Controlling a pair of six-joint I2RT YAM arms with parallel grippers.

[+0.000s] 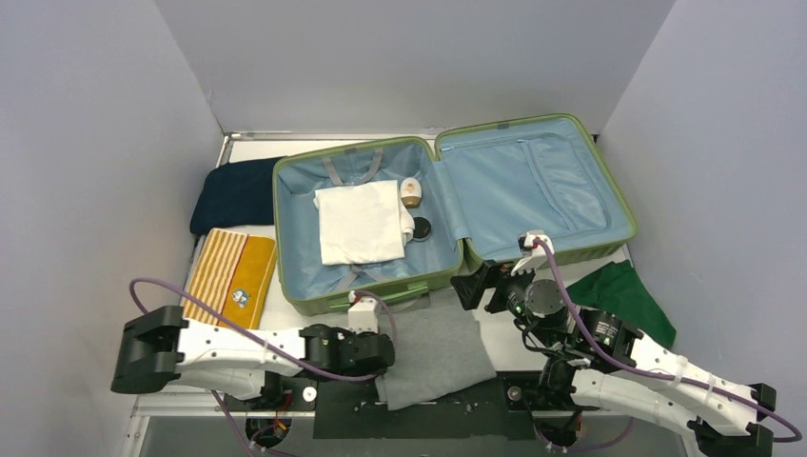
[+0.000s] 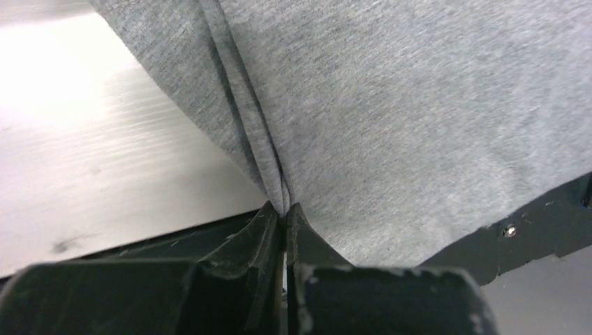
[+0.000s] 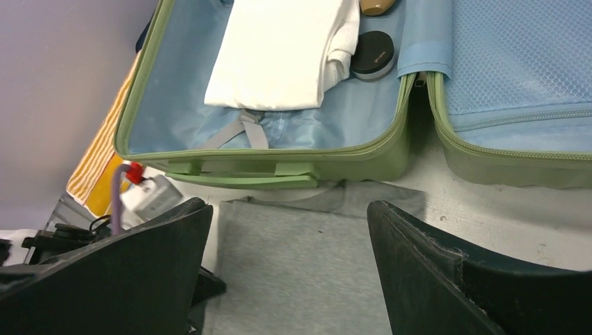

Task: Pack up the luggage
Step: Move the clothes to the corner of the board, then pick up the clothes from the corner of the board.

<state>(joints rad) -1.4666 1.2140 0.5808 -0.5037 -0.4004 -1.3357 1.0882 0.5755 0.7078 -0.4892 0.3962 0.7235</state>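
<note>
The light-green luggage [image 1: 390, 300] lies open at the back of the table, its blue-lined left half [image 3: 174, 98] holding a folded white cloth [image 1: 358, 222], a small tan bottle [image 1: 410, 191] and a black round tin [image 1: 421, 228]. A folded grey cloth [image 1: 436, 348] lies in front of the luggage at the near edge. My left gripper [image 2: 285, 208] is shut on the grey cloth [image 2: 419, 125], pinching a fold at its near left edge. My right gripper [image 3: 290, 230] hangs open above the grey cloth [image 3: 300, 272], nothing between its fingers.
Left of the luggage lie a dark navy garment [image 1: 231, 193] and a yellow and orange striped towel [image 1: 228, 276]. A dark green cloth [image 1: 626, 297] lies at the right, beside my right arm. Grey walls close in on both sides.
</note>
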